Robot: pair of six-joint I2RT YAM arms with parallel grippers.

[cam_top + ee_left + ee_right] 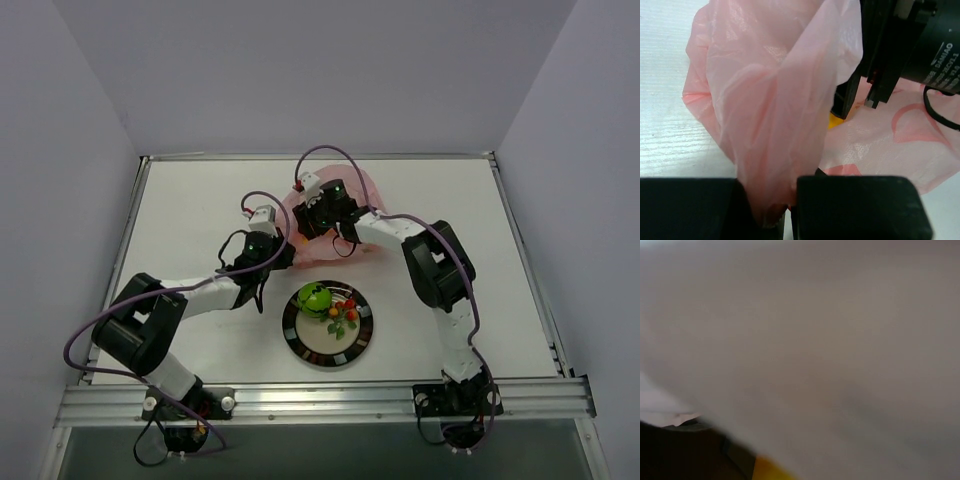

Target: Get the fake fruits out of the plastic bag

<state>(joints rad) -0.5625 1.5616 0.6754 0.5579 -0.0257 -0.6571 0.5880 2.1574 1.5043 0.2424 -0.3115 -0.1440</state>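
The pink plastic bag (366,190) lies at the back middle of the table. My left gripper (284,254) is shut on a raised fold of the bag (775,100) at its near left edge, with the film pinched between the pads (855,205). My right gripper (320,224) reaches into the bag's mouth. Its black fingers (850,95) stand beside a small orange-yellow patch of fruit (833,121). In the right wrist view, blurred bag film (815,340) covers nearly everything, with the orange-yellow fruit (767,471) at the bottom. The round green fruit (313,297) and the berry cluster (343,316) lie on the plate.
The round dark-rimmed plate (358,346) sits in front of the bag, between the two arms. Both arms' purple cables loop above the bag. A metal rail runs along the table's near edge (320,400).
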